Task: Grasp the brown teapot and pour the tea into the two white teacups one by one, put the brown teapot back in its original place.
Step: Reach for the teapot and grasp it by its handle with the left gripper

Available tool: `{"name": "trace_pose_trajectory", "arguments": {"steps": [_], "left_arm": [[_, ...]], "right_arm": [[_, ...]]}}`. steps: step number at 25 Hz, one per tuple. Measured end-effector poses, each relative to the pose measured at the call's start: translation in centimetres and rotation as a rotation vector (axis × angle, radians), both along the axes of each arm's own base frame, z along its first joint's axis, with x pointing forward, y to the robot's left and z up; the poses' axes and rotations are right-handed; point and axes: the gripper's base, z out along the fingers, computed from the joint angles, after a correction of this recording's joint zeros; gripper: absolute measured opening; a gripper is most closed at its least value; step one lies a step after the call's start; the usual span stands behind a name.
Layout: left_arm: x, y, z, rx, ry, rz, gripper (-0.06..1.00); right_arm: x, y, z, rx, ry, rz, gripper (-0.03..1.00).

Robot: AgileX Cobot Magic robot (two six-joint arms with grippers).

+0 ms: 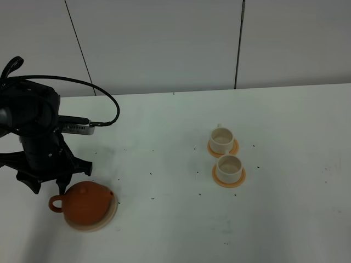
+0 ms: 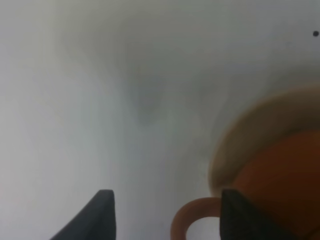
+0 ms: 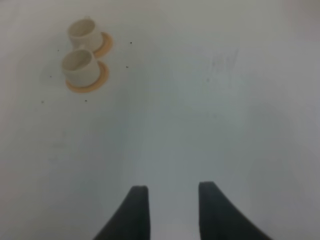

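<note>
**Teapot sits on its coaster: take it by the loop**

The tabletop [image 1: 175, 235] is bare white all round the teapot [image 1: 86, 204]. There is wide open room from the teapot across to the cups, and the back edge at the wall lies well behind it.

The left hand [image 2: 167, 200] hovers just behind and above the teapot, jaws spread wide and gripping nothing. In the wrist view the handle loop lies between the fingers, close to one of them. The right hand [image 3: 172, 200] hangs well apart from the teapot, past the cups, jaws apart and empty.

The teapot rests on the coaster [image 1: 109, 219], with its handle [image 1: 55, 204] pointing away from the cups. With tea inside, it is probably heavy for its size. The clay is hard, smooth and brittle. A light pinch on the thin loop could let the pot swing or twist, so a firm, deep hold across the handle looks best.

The far cup [image 1: 221, 139] and near cup [image 1: 229, 167] stand well apart from the teapot and just beside each other, each on a saucer [image 1: 239, 176]. They look light, easy to knock, and small-mouthed for pouring.
</note>
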Motion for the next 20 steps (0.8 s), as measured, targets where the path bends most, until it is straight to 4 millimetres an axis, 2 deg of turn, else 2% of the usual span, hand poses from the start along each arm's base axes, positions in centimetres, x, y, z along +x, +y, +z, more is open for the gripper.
{"name": "trace_pose_trajectory", "arguments": {"steps": [6,11,15,20], "left_arm": [[-0.1,0.2,0.6,0.023,-0.014,-0.014,0.53],[-0.5,0.2,4.1,-0.010,-0.114,-0.071,0.53],[-1.8,-1.2,6.0,-0.178,-0.073,-0.214,0.53],[-3.5,-2.8,6.4,-0.387,0.098,-0.413,0.53]], "right_arm": [[0.0,0.0,0.0,0.000,0.000,0.000,0.24],[0.0,0.0,0.0,0.000,0.000,0.000,0.24],[0.0,0.0,0.0,0.000,0.000,0.000,0.24],[0.0,0.0,0.0,0.000,0.000,0.000,0.24]]}}
